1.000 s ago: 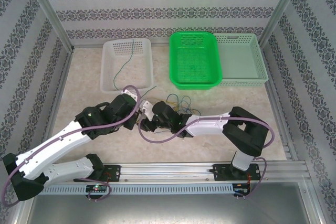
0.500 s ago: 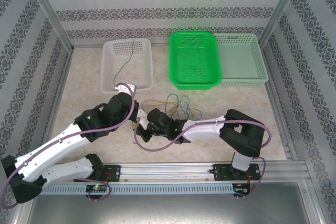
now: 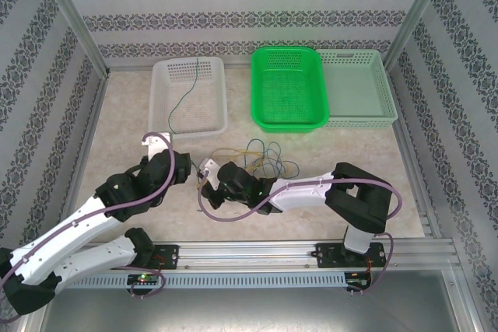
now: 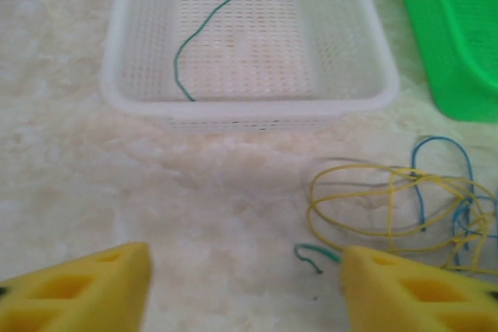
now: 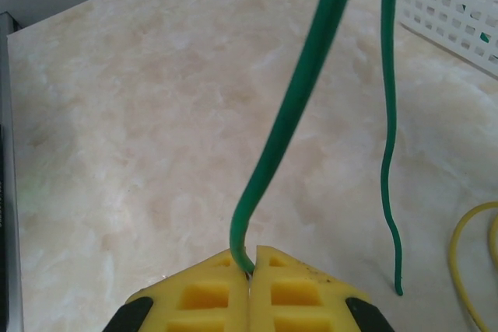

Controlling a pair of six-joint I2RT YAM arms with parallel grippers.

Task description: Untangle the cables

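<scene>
Near the middle of the table (image 3: 350, 192), the cables (image 3: 263, 158) lie in a yellow, blue and green tangle on the near side of the green basket (image 3: 289, 125). At the tangle's left edge the right gripper (image 5: 250, 258) is pinched tight on a green wire (image 5: 292, 114), and the left gripper (image 4: 245, 270), further left, is spread wide over bare tabletop. At far left, a second green wire (image 4: 194, 33) lies in the white basket (image 4: 249, 105).

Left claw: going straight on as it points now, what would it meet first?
Probably the near wall of the white basket; the table before the open left claw looks free. The tangled cables lie just right of that line.
</scene>
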